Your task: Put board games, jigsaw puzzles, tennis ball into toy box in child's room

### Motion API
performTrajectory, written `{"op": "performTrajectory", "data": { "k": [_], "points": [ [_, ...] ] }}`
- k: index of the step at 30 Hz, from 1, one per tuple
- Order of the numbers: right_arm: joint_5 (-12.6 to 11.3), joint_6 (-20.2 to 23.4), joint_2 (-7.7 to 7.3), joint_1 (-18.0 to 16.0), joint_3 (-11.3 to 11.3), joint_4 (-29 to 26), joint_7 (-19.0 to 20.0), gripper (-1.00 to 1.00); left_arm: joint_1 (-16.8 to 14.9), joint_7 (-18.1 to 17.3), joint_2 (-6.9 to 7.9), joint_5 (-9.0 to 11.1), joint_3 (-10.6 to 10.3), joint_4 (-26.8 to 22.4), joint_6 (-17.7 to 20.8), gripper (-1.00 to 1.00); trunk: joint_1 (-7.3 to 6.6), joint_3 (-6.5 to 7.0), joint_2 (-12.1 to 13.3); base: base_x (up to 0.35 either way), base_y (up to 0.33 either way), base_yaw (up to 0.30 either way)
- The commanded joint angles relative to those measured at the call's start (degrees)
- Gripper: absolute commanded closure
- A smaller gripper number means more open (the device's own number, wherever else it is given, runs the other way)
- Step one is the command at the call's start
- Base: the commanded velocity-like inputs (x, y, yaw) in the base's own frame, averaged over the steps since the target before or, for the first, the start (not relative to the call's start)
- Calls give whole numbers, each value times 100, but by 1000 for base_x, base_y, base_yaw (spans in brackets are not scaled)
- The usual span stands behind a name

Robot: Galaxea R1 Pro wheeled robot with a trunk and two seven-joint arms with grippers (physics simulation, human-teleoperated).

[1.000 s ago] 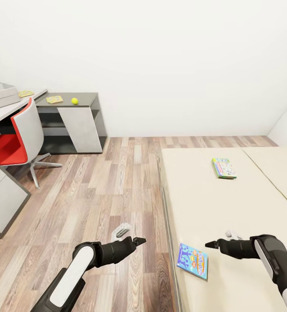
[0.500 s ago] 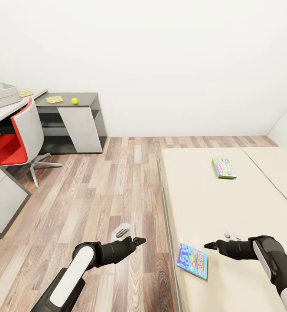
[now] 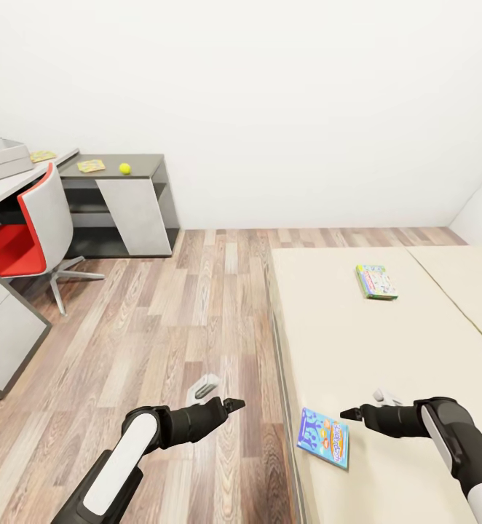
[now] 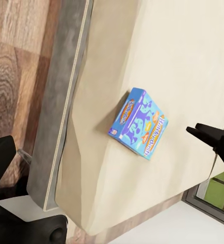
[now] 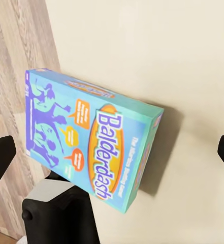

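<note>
"Balderdash" in purple-and-white lettering on an orange oval, lid of the blue board game box. Smaller white print beside the title: not legible. Green-edged game box: print too small to read.

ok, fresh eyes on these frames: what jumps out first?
The blue Balderdash box lies flat at the near corner of the beige bed, just short of the right tool, which is open with nothing between its fingers. The second board game, green-edged, lies farther up the bed. Across the wood floor, the red and grey chair stands by the desk, with the tennis ball on the dark side table.
</note>
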Motion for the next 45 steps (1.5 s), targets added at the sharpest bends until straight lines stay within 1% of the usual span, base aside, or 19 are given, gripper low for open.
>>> {"op": "performTrajectory", "data": {
  "k": [1, 24, 40, 45],
  "points": [
    [-8, 41, 1, -3, -11, -3, 12, -100, -4, 58, 4, 60, -8, -7, -2, -100, 0, -10, -2, 0, 0, 0],
    [-9, 69, 13, 4, -5, -2, 22, -100, -4, 58, 4, 60, -7, -7, -1, -100, 0, -187, -2, 0, 0, 0],
    [-9, 76, 27, 17, -5, -2, 24, -100, -4, 61, 4, 60, -7, -7, -2, -100, 0, -214, -2, 0, 0, 0],
    [-9, 88, 54, 20, -5, 1, 28, -100, -4, 60, 4, 60, -7, -7, -2, -100, 0, -216, -2, 0, 0, 0]
  ]
}}
